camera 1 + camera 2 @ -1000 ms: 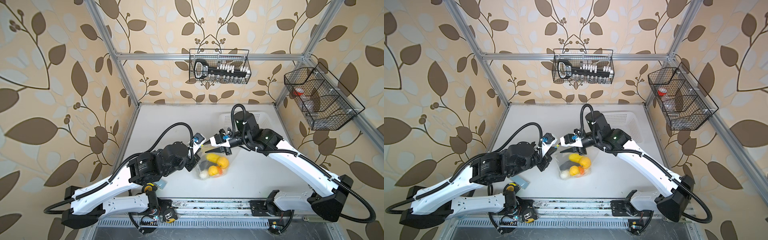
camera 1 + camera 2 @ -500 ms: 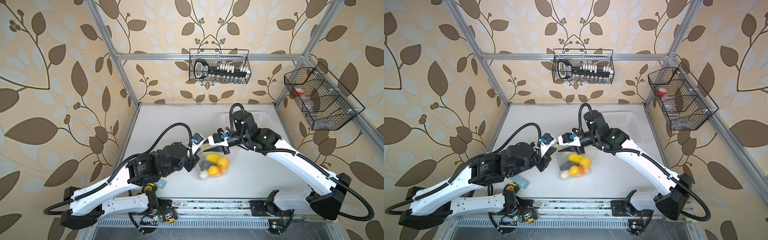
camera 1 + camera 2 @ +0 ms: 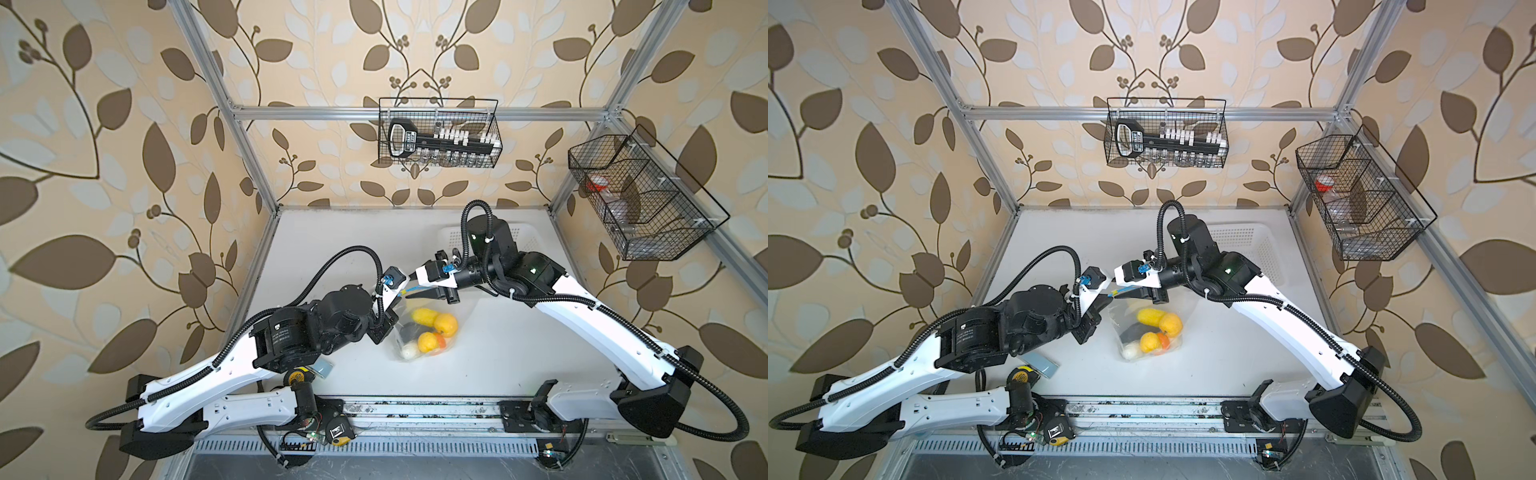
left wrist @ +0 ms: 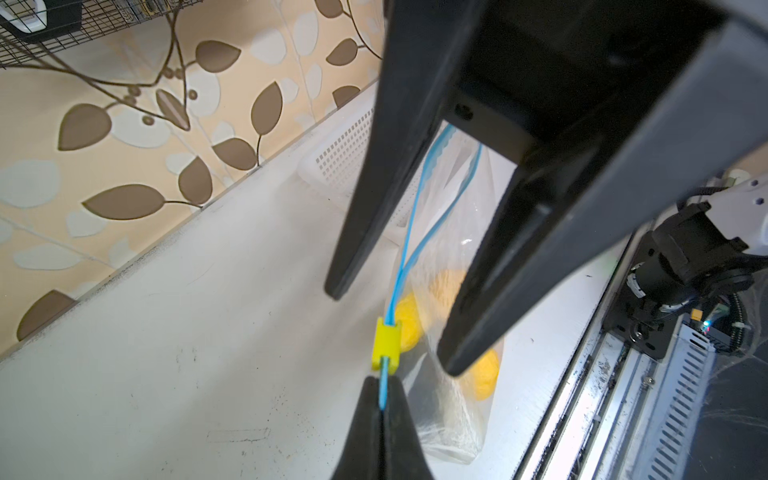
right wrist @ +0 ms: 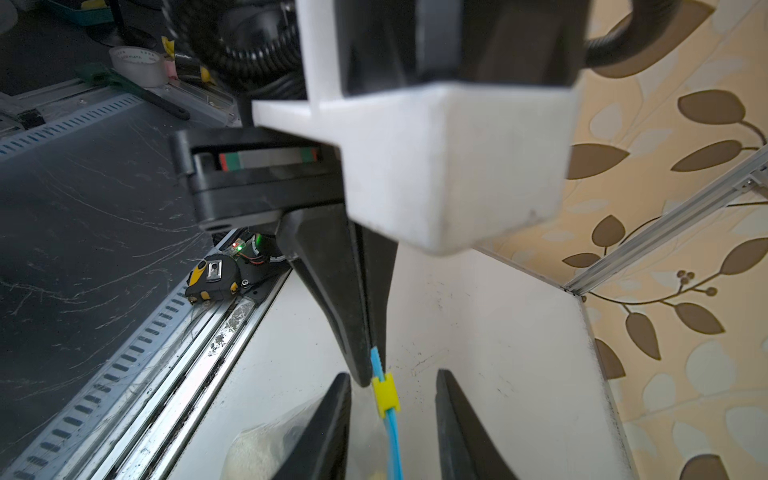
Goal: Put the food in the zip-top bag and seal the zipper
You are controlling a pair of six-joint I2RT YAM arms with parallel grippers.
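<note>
The zip-top bag lies mid-table, holding the food: corn, an orange, a lemon, a pale piece and dark pieces. My left gripper is shut on the end of the blue zipper, right beside its yellow tab. My right gripper is open, a finger on either side of the tab, not touching it. Beyond the tab the zipper's two blue strips run apart.
A white perforated basket stands at the back right, behind the right arm. A small grey-blue flat thing lies under the left arm. Wire baskets hang on the back and right walls. A tape measure sits on the front rail.
My right gripper has risen a little. The left gripper and the bag have stayed put.
</note>
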